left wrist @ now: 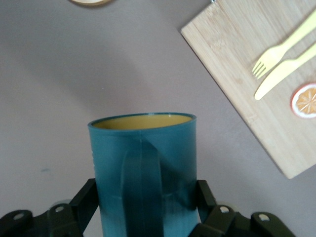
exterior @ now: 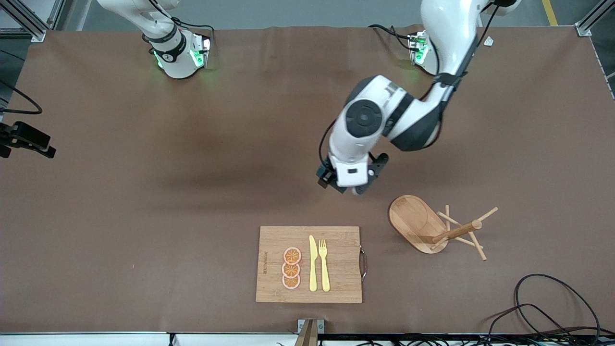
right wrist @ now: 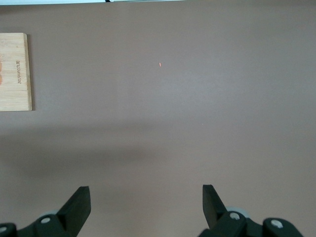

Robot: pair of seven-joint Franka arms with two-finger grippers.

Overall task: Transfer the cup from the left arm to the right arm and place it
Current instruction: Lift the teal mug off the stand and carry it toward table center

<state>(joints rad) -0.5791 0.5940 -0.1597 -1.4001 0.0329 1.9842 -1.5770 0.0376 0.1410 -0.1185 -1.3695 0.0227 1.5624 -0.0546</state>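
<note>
The dark teal cup [left wrist: 143,163] with its ochre-yellow inside is clamped between my left gripper's [left wrist: 146,191] two black fingers, handle toward the wrist camera. In the front view the left gripper [exterior: 350,185] hangs over bare table near the wooden peg rack, and its hand hides the cup. My right gripper [right wrist: 146,193] is open and empty over bare brown table. Its fingers show at the left edge in the front view, where the right arm's base is also seen.
A wooden cutting board [exterior: 336,283] lies near the front edge with three orange slices [exterior: 291,268], a yellow knife [exterior: 313,263] and a fork [exterior: 324,264]. The peg rack [exterior: 423,223] stands upright beside it. Cables [exterior: 543,298] lie at the left arm's front corner.
</note>
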